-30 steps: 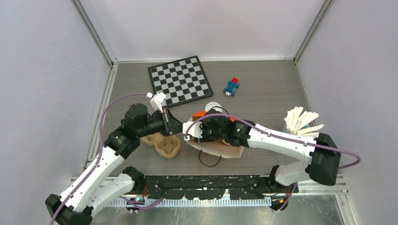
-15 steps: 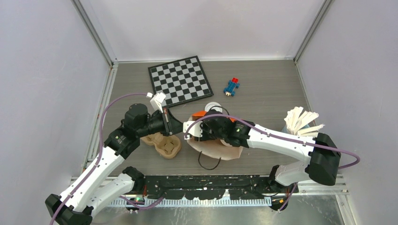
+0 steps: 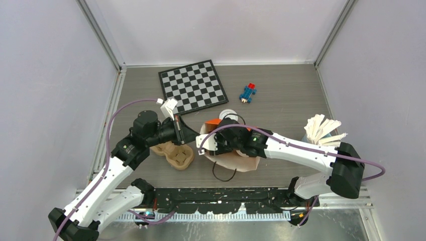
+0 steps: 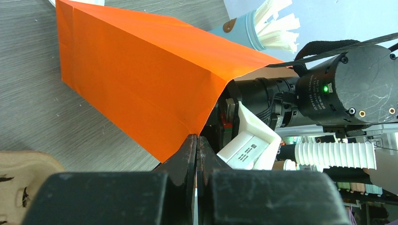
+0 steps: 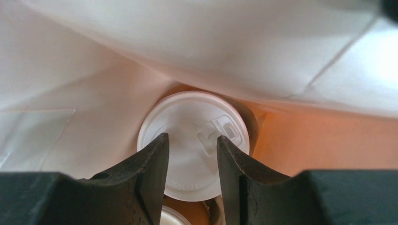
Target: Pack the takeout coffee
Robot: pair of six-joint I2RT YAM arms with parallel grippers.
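Observation:
An orange paper bag (image 3: 236,159) with a white inside lies in the middle of the table. My left gripper (image 3: 195,134) is shut on its edge, and in the left wrist view (image 4: 196,140) it pinches the orange wall (image 4: 141,79). My right gripper (image 5: 191,150) is inside the bag, open, its fingers apart just above the white lid of a coffee cup (image 5: 192,112). A second white lid (image 5: 174,216) shows below it. From the top view the right fingers are hidden in the bag. Another white lid (image 3: 229,113) shows just behind the bag.
A tan pulp cup tray (image 3: 177,154) lies left of the bag, under my left arm. A pale blue tumbler with white sticks (image 3: 321,131) stands at the right. A chessboard (image 3: 193,86) and a small blue and red toy (image 3: 247,93) lie at the back.
My left gripper has stayed at the bag's edge, and the bag's outline has changed a little. My right arm has stayed in the bag.

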